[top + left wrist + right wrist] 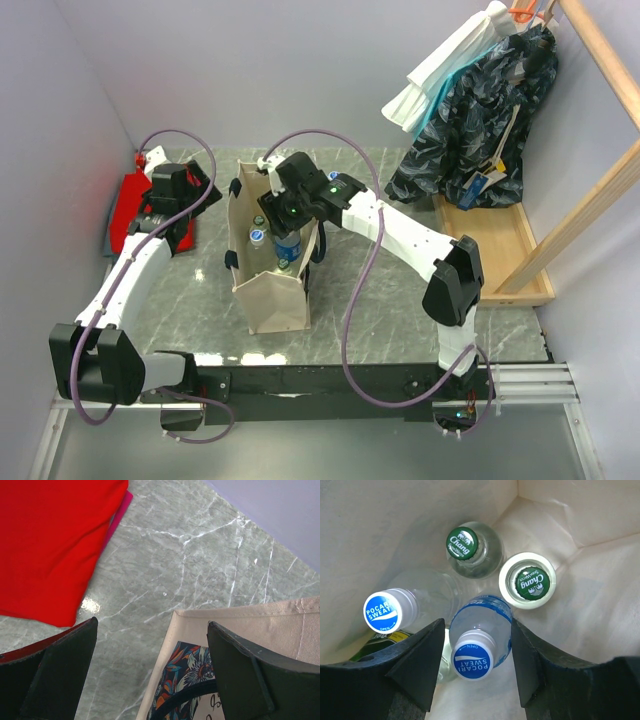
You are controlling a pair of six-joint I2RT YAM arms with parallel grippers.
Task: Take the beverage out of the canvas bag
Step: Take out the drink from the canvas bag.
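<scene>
Inside the canvas bag (395,530) the right gripper (477,625) straddles the near blue-capped bottle (474,660), clamping cannot be told; the left gripper (152,624), jaws apart, hangs at the bag's outer edge

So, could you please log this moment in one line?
right gripper: open, straddling Pocari Sweat bottle inside canvas bag | left gripper: open, near bag

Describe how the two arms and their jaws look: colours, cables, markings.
Both the left arm and the right arm have white link shells with bulky black joint housings. A purple cable loops along each. A small green light glows near the right wrist. The jaws are dark, matte wedges in both wrist views. No readable markings show.
</scene>
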